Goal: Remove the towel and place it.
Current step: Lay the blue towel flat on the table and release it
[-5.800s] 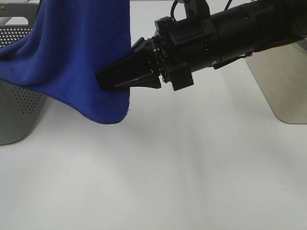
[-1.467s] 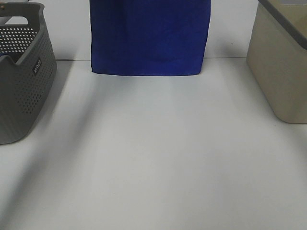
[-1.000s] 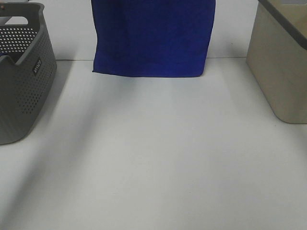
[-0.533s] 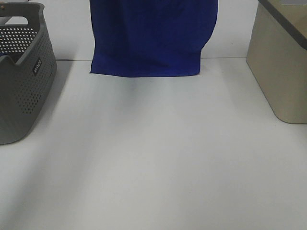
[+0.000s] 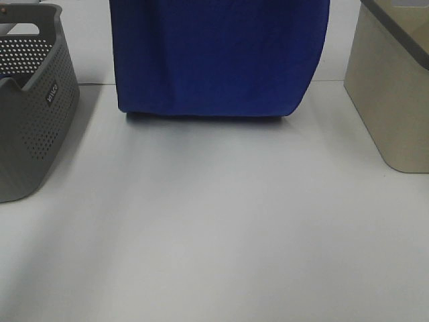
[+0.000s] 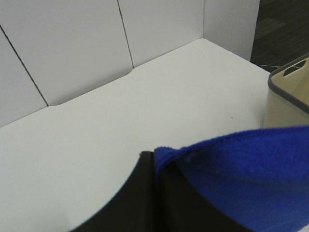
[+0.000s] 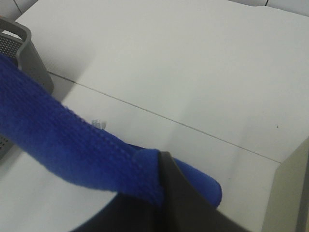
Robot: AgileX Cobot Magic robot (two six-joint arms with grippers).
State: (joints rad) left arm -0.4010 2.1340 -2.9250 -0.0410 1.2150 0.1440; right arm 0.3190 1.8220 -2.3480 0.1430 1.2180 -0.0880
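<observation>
The deep blue towel (image 5: 214, 57) hangs as a wide flat sheet at the back middle of the table, and its lower edge rests on the tabletop. Both grippers are above the top of the exterior high view. In the left wrist view my left gripper (image 6: 155, 159) is shut on an upper corner of the towel (image 6: 241, 174). In the right wrist view my right gripper (image 7: 161, 159) is shut on the other upper corner of the towel (image 7: 72, 150), whose edge stretches away from it.
A grey perforated basket (image 5: 30, 100) stands at the left edge of the table. A beige bin (image 5: 395, 94) stands at the right edge. White tabletop (image 5: 214, 235) lies in front of the towel.
The towel has come lower and looks wider. Its bottom edge now rests on the table with a curl at the right.
</observation>
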